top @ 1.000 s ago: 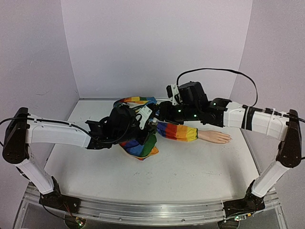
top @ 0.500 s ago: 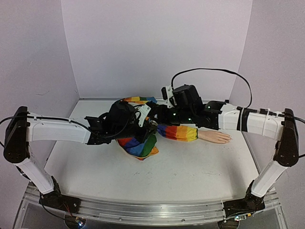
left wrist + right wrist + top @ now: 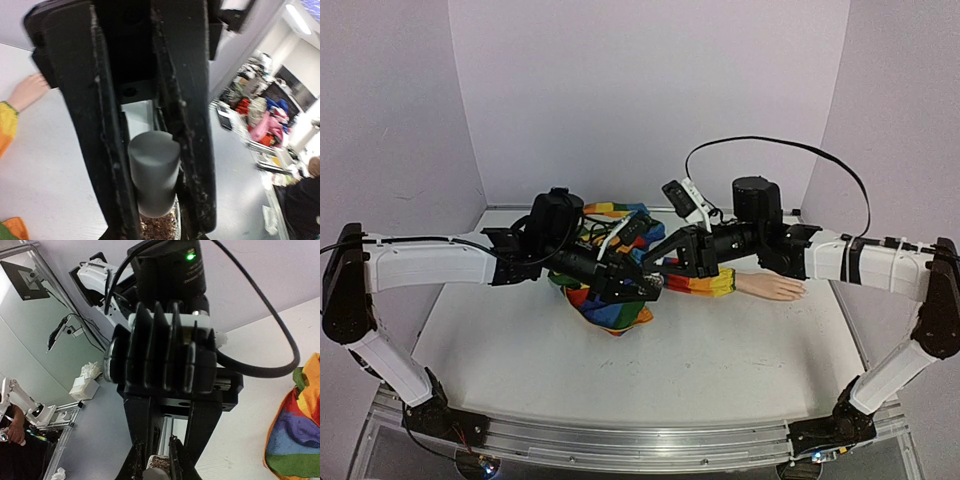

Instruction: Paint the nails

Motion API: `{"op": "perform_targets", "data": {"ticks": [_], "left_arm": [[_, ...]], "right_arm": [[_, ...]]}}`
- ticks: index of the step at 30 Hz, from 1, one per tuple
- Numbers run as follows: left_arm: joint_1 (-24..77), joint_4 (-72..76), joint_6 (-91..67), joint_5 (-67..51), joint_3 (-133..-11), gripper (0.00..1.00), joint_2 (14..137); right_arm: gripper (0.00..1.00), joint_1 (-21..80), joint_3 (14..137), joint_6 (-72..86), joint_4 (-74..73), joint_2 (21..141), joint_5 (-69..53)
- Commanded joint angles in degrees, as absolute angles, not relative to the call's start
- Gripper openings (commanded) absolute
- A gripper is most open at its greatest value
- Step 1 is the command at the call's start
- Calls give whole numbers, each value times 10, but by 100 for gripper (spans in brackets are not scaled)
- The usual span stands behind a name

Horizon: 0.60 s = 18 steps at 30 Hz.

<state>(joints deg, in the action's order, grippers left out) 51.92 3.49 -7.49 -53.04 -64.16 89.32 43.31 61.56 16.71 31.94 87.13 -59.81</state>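
Firstly, noted the white table, carrying everything under the top camera. Then followed the left arm and the right arm, stretched in from the two sides and meeting above the middle of the table.

Below them, found a rainbow-striped sleeve, lying crumpled on the table, bunched under the left arm and running out to the right. At the right end of the sleeve, saw the pale mannequin hand, resting flat on the table, fingers pointing right, well apart from both claws.

Next, looked at the left claw, above the sleeve and pointing right. Found it closed on a small bottle, with black fingers pressed on both sides of it in the left wrist view. Looked also at the right claw, pointing left, almost tip to tip with the left claw. Judged its jaws closed, and seemingly pinching the same bottle, with a grey cap and glittery content between its fingers at the bottom edge of the right wrist view.

Made out glittery, brownish content in the bottle and a grey round cap sitting on it, between the fingers of the left claw.

Lastly, searched for the nails at the fingertips of the mannequin hand, on the right part of the table. Found them too small to tell apart from the skin.
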Motion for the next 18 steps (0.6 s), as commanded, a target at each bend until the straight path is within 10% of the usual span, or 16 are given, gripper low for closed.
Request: {"op": "perform_targets", "data": {"ticks": [1,7,18], "left_arm": [[541,74,-57,-347,-643,0,863],[585,63,-1,22,-634,0,857],[621,43,12,165,-660,0,892]], "right_arm": [[4,427,607,156,384,827,-479],[59,425,613,198,290,791,-168],[66,447,718,337,180,840,-59]]}}
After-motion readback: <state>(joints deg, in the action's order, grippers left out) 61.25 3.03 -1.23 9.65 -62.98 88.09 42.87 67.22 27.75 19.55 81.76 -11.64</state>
